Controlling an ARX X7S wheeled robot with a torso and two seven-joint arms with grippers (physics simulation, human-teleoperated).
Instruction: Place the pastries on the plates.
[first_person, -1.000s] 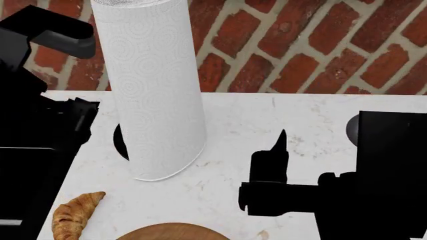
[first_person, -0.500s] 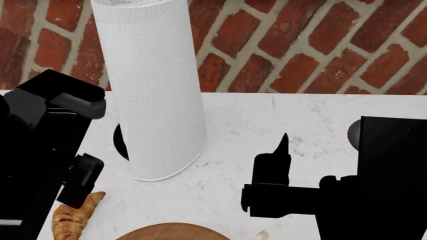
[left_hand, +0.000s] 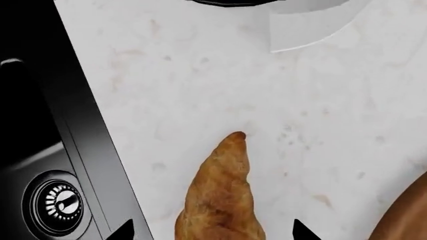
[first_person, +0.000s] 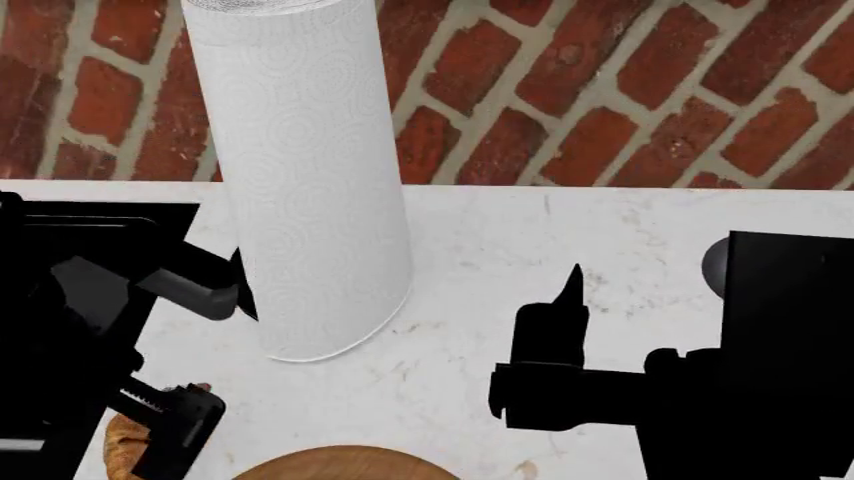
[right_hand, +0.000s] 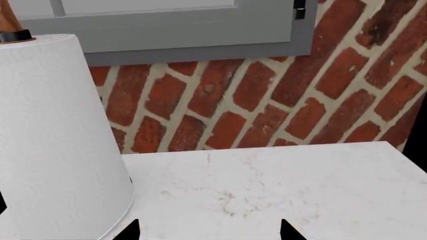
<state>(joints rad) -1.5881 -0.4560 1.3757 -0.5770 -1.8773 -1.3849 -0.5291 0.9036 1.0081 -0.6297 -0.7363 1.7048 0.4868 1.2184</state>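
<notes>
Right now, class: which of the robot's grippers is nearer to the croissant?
Left. The left gripper hangs directly over the croissant, fingertips straddling it. The right gripper sits far off across the counter, beyond the paper towel roll.

Visible: 1 croissant (left_hand: 220, 200), 1 paper towel roll (first_person: 304, 180), 1 wooden board (first_person: 347, 463), 2 grippers.

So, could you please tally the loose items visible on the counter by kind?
Croissant: 1
Paper towel roll: 1
Wooden board: 1
Dark paper towel holder, mostly hidden behind the roll: 1
Total: 4
</notes>
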